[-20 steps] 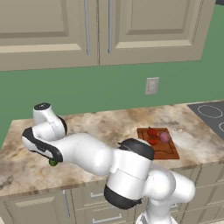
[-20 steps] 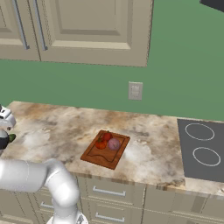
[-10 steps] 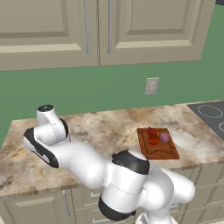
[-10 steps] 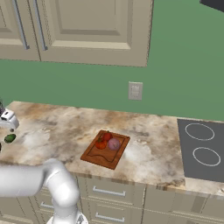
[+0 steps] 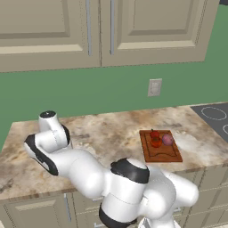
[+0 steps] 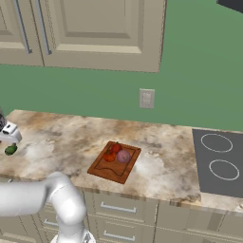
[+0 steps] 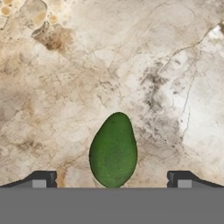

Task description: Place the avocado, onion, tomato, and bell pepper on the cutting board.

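we find the claw (image 7: pixel 112 179) spread wide over the marbled tabletop (image 7: pixel 65 87), the avocado (image 7: pixel 113 150) lying between its fingertips, ungripped. on the cutting board (image 6: pixel 107 168) sit the tomato (image 6: pixel 109 156), bell pepper (image 6: pixel 116 147) and onion (image 6: pixel 124 155).

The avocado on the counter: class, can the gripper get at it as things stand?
Probably yes. In the hand view the avocado lies between the open gripper fingertips on bare counter, nothing beside it.
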Robot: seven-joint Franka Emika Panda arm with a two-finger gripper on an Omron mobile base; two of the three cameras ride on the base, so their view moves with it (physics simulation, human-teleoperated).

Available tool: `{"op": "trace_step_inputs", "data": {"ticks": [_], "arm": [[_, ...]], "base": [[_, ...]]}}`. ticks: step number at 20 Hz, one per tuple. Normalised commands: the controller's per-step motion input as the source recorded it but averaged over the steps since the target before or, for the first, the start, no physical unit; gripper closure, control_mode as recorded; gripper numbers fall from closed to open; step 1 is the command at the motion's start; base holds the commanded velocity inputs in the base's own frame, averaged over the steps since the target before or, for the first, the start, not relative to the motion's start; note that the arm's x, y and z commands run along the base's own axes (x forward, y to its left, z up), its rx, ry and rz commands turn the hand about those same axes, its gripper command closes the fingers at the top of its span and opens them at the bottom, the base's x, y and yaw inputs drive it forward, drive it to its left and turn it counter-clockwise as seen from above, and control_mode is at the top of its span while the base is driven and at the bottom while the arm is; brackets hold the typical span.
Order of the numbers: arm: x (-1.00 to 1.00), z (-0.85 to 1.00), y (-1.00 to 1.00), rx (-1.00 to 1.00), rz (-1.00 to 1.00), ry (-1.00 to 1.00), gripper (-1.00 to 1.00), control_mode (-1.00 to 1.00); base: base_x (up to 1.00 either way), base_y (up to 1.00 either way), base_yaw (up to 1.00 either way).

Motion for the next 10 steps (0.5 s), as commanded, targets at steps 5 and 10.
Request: {"op": "trace_step_inputs", "data": {"ticks": [5, 10], "arm": [[0.00, -0.13, 0.00, 0.00, 0.00, 0.00, -1.00, -1.00], [0.00, -0.17, 0.00, 0.00, 0.00, 0.01, -1.00, -1.00]], "base": [[0.00, 0.00, 0.00], [0.00, 0.00, 0.00]]}}
